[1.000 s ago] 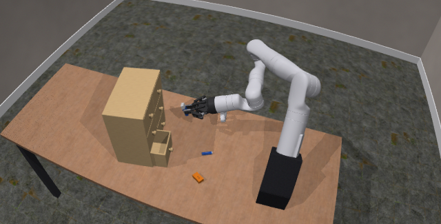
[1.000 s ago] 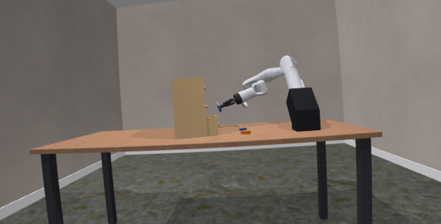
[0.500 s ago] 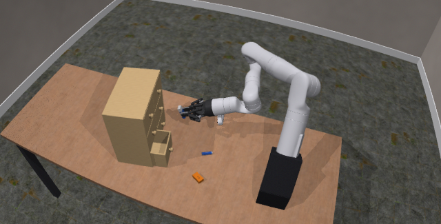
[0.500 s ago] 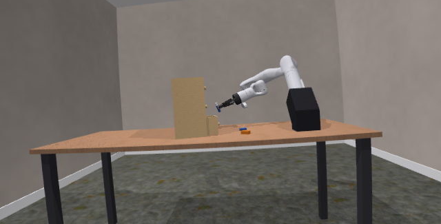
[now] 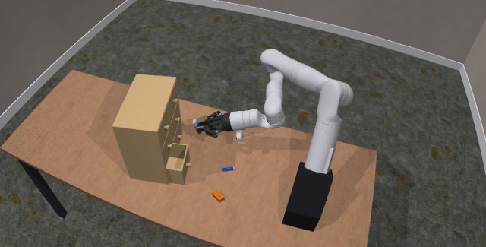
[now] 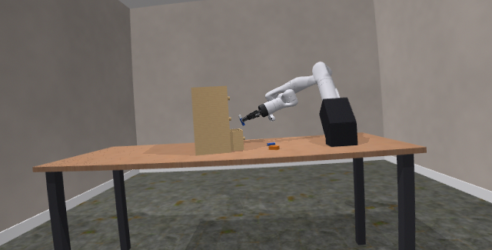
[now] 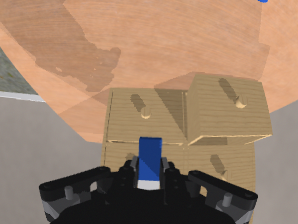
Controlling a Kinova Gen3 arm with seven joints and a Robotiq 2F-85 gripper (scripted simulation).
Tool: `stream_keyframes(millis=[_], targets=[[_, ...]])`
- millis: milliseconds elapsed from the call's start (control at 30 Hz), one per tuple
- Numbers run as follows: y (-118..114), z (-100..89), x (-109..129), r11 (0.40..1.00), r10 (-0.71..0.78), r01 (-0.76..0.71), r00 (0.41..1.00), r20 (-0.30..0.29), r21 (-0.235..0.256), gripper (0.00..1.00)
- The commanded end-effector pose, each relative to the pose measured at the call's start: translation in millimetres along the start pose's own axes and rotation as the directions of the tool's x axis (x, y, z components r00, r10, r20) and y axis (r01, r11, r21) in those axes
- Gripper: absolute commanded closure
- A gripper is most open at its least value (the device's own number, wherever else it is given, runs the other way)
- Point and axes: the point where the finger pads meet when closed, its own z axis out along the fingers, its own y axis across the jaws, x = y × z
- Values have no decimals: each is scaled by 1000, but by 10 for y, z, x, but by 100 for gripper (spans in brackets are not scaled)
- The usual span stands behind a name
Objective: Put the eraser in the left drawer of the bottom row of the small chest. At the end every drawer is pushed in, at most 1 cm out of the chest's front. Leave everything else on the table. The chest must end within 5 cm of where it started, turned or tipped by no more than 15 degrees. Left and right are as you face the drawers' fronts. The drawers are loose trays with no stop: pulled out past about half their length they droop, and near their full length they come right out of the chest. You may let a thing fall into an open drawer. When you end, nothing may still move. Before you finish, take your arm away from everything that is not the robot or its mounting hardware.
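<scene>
While the eraser is riding in the fingers: the arm is carrying it towards the chest, so the step in hand is judged to be the transfer to the open drawer.
Gripper (image 5: 201,126): it is pinching the blue-and-white eraser (image 5: 196,124) by its sides, fingers pressed on it, with the blue end sticking out ahead.
Eraser's place: it is hanging in the air just in front of the chest's (image 5: 146,121) knobbed face, above the desk (image 5: 76,125) and higher than the bottom row, touching nothing but the fingers.
Target drawer (image 5: 178,164): the left tray of the bottom row is standing pulled out towards the arm's end of the desk, nearer the long edge where the orange block lies. It appears level, not drooping.
Other drawers: they are looking pushed in.
Bystanders: a blue cylinder (image 5: 228,169) and an orange block (image 5: 218,195) are lying between the chest and the arm's black pedestal (image 5: 307,201).
Next move: it is calling for a shift sideways and down until the eraser is hanging over the tray, then a release, then a gentle push on the tray's front.
Caution: a hard push is likely to slide the chest.
</scene>
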Motion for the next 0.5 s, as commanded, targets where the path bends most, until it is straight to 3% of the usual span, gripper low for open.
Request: stream_keyframes(millis=[0, 467], targets=[[84, 37, -24, 1000, -7, 7, 1000, 2, -7, 81], [234, 141, -61, 1000, -7, 7, 1000, 2, 3, 81]])
